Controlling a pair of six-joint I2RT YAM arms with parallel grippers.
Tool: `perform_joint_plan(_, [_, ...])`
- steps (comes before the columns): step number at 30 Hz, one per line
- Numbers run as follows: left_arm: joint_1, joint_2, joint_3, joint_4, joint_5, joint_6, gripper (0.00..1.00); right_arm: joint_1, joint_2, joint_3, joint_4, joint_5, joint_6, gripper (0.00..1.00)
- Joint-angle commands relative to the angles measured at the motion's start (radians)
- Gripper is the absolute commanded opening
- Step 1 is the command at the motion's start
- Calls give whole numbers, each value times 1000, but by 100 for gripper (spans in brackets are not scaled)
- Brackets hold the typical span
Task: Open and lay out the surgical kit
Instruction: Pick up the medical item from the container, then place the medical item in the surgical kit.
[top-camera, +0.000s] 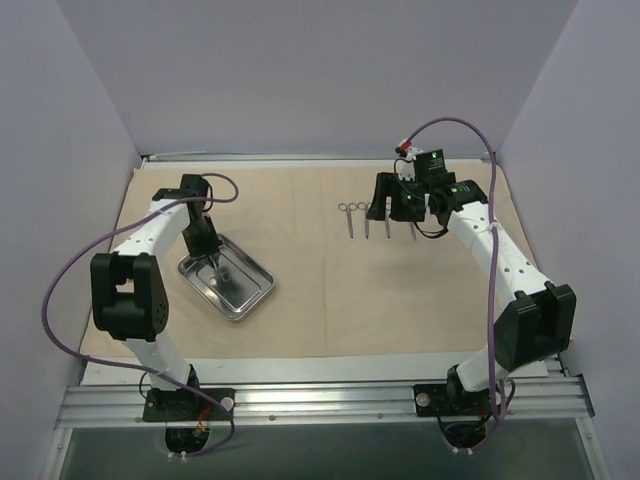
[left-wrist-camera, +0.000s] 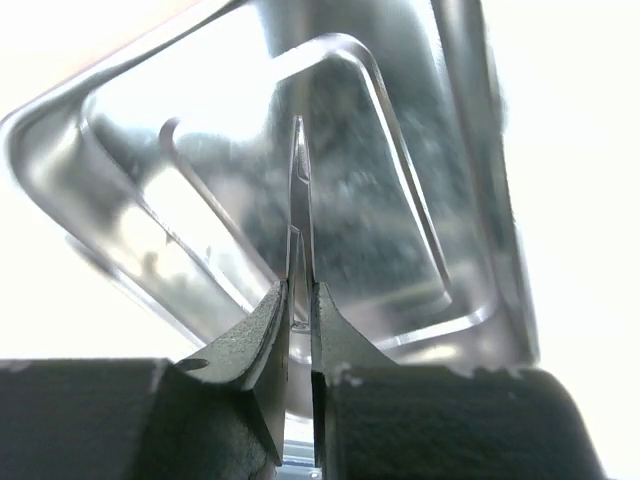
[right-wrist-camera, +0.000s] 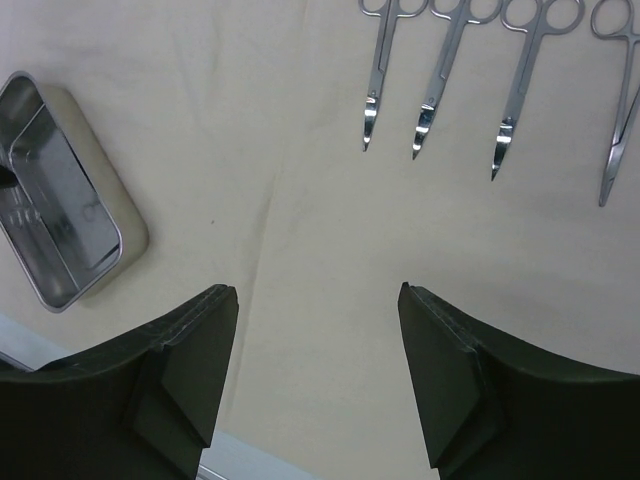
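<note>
The beige cloth wrap (top-camera: 330, 300) lies spread flat over the table. On its left part sits the shiny steel tray (top-camera: 227, 281), also seen in the right wrist view (right-wrist-camera: 60, 190). My left gripper (top-camera: 212, 260) reaches down into the tray (left-wrist-camera: 380, 200) and is shut (left-wrist-camera: 298, 290) on a thin silver instrument (left-wrist-camera: 300, 200) whose ring handles point down toward the tray floor. At the back, several ring-handled instruments (right-wrist-camera: 440, 70) lie side by side on the cloth (top-camera: 350, 215). My right gripper (top-camera: 393, 215) hovers over them, open (right-wrist-camera: 318, 300) with only cloth between its fingers.
Lilac walls close in the table on three sides. A metal rail (top-camera: 320, 400) runs along the near edge by both arm bases. Purple cables (top-camera: 60, 300) loop off each arm.
</note>
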Motion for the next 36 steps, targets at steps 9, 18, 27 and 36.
perform_joint_plan(9, [-26,-248,-16,-6,134,38,2,36,90,43,60,-146,43,64])
perform_joint_plan(18, [-171,-303,8,93,352,97,2,88,268,184,100,-475,168,69])
perform_joint_plan(27, [-391,-248,108,120,358,84,2,185,380,288,94,-558,262,68])
perform_joint_plan(36, [-458,-203,175,111,344,84,2,211,411,291,43,-598,239,59])
